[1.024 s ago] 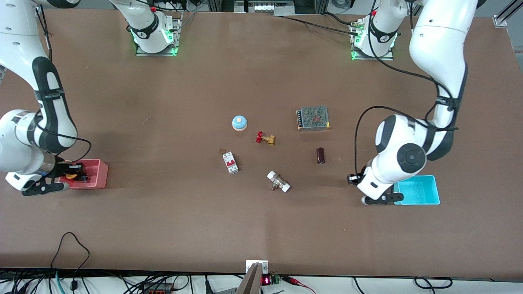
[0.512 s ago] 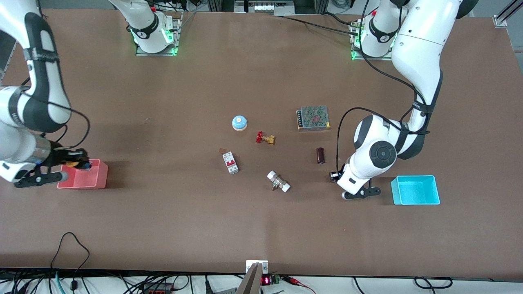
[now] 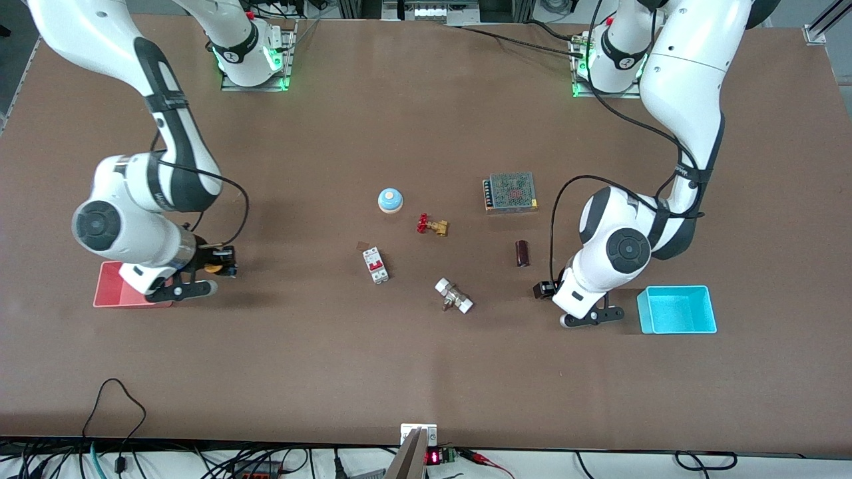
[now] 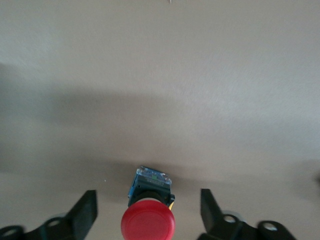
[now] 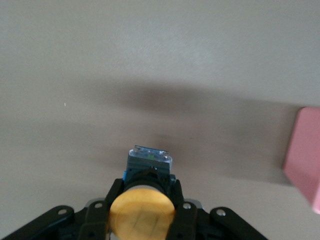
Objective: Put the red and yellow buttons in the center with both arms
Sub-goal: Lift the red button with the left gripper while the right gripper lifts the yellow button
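Note:
The red button (image 4: 148,222) sits on the brown tabletop (image 4: 160,75) between the wide-apart fingers (image 4: 86,209) of my left gripper (image 4: 148,196); neither finger touches it. In the front view my left gripper (image 3: 543,289) is low over the table between the cyan bin (image 3: 677,309) and the metal fitting (image 3: 454,296), and its hand hides the red button. My right gripper (image 5: 145,189) is shut on the yellow button (image 5: 142,212). In the front view my right gripper (image 3: 223,261) holds the yellow button (image 3: 213,268) just beside the pink bin (image 3: 123,293), on the side toward the table's center.
Around the center lie a blue-domed button (image 3: 390,199), a brass valve with a red handle (image 3: 432,225), a white and red breaker (image 3: 375,265), a mesh-topped power supply (image 3: 510,191) and a dark cylinder (image 3: 522,253). The pink bin's corner (image 5: 306,155) shows in the right wrist view.
My right gripper has lifted the yellow button out of the pink bin and carried it toward the center. My left gripper moved from the cyan bin toward the center, and is still moving.

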